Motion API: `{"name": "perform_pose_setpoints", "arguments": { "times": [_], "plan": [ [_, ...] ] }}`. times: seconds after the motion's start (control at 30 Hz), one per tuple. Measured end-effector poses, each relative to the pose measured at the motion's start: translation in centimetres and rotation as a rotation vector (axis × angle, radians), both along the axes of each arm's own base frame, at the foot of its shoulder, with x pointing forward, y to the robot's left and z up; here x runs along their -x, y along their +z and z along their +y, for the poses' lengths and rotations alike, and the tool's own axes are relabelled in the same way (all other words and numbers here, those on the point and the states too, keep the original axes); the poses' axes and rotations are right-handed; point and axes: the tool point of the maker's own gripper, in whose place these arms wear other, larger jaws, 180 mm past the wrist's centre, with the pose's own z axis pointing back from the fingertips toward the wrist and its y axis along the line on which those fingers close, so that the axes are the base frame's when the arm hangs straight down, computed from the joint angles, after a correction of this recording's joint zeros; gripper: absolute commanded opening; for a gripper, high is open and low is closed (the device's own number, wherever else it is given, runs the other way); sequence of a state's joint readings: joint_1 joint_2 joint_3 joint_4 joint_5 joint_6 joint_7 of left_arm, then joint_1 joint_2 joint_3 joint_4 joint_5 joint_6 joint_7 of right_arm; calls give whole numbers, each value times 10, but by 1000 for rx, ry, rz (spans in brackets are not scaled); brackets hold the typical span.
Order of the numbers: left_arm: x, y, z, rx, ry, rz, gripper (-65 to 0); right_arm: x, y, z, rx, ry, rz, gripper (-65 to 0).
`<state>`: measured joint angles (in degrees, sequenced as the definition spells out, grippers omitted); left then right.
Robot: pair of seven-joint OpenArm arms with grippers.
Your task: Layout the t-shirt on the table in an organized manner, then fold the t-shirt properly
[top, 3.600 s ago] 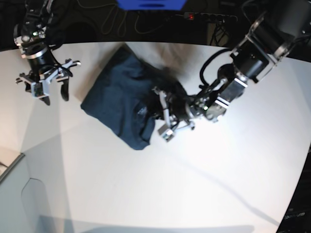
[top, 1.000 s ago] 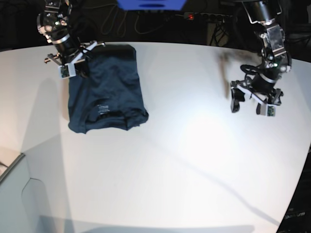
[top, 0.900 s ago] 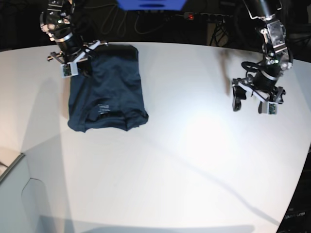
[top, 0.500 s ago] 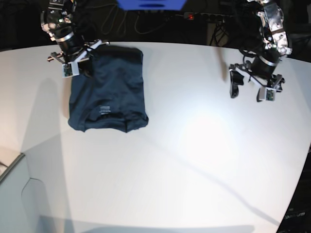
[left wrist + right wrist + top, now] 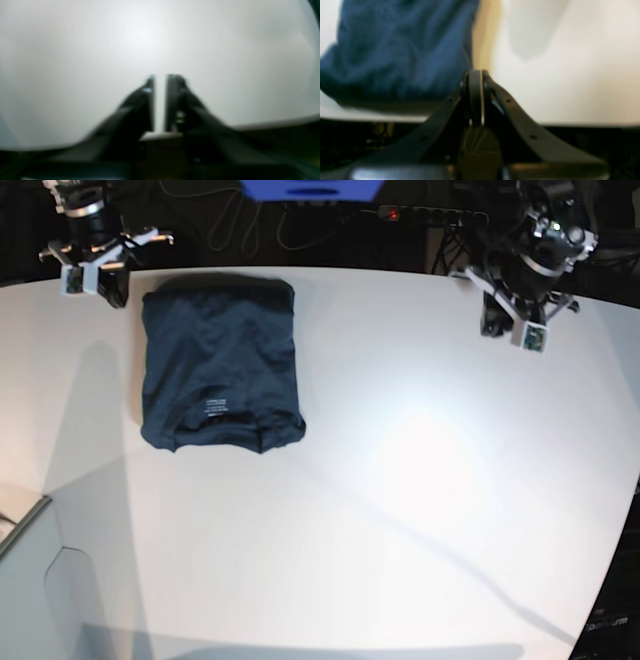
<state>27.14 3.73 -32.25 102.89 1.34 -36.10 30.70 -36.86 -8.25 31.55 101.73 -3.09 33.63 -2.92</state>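
T-shirt [image 5: 220, 360]: navy, folded into a compact rectangle with the white neck label facing up, lying flat on the far part of the table [image 5: 400, 510], at the base view's left. Right gripper [image 5: 95, 275]: clenched on nothing, fingers pressed together in its wrist view, poised at the table's far edge just beside the shirt's far corner and apart from the cloth. Left gripper [image 5: 510, 325]: fingers nearly together, grasping nothing, over bare tabletop near the far edge, well apart from the shirt.
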Motion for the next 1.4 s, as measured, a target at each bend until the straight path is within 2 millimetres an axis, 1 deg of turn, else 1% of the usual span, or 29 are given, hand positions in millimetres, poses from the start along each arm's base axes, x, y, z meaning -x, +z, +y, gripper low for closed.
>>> {"name": "perform_pose_setpoints", "arguments": {
  "times": [0.07,0.13,0.23,0.3,0.33,0.4,0.47,0.57,0.63,0.7,0.8,0.9,0.97,1.03,1.07,1.13,1.27,1.3,1.37,1.4],
  "plan": [
    [19,-6,1,-21,4,65,-640,18,-10,-1,-6,-7,51,-650],
    [37,-10,-2,-16,13,105,-650,37,-18,-1,-14,-12,100,-650],
    [61,-19,-6,-6,19,162,-650,58,-30,1,-32,-19,159,-650],
    [79,-26,-8,5,22,205,-650,71,-44,7,-61,-22,202,-650],
    [90,-34,-10,17,24,235,-650,76,-51,11,-79,-15,223,-650],
    [120,-51,-13,45,37,324,-650,89,-65,19,-109,4,270,-650],
    [149,-68,-19,79,53,406,-650,107,-81,27,-145,30,325,-650],
    [181,-96,-24,128,85,514,-650,142,-110,46,-205,65,451,-650],
    [197,-112,-32,168,108,561,-650,160,-126,57,-247,67,508,-650],
    [201,-127,-41,218,128,553,-650,163,-140,63,-276,56,540,-650],
    [204,-150,-50,289,192,522,-650,158,-155,69,-314,38,548,-650],
    [215,-179,-54,346,209,580,-650,158,-172,77,-346,34,582,-650],
    [228,-198,-51,367,217,663,-650,165,-182,77,-329,59,628,-650],
    [238,-212,-46,389,233,712,-650,173,-191,79,-334,64,672,-650],
    [238,-217,-41,383,234,715,-650,176,-194,82,-341,62,679,-650],
    [233,-222,-33,394,280,671,-650,173,-197,83,-336,22,639,-650],
    [234,-236,-18,255,288,679,-650,171,-212,57,-208,-118,576,-650],
    [232,-238,-14,217,275,687,-650,173,-218,55,-182,-138,582,-650],
    [223,-241,-4,150,280,674,-650,171,-229,56,-147,-122,584,-650],
    [218,-242,1,113,271,670,-650,172,-235,53,-108,-107,601,-650]
  ]
}}
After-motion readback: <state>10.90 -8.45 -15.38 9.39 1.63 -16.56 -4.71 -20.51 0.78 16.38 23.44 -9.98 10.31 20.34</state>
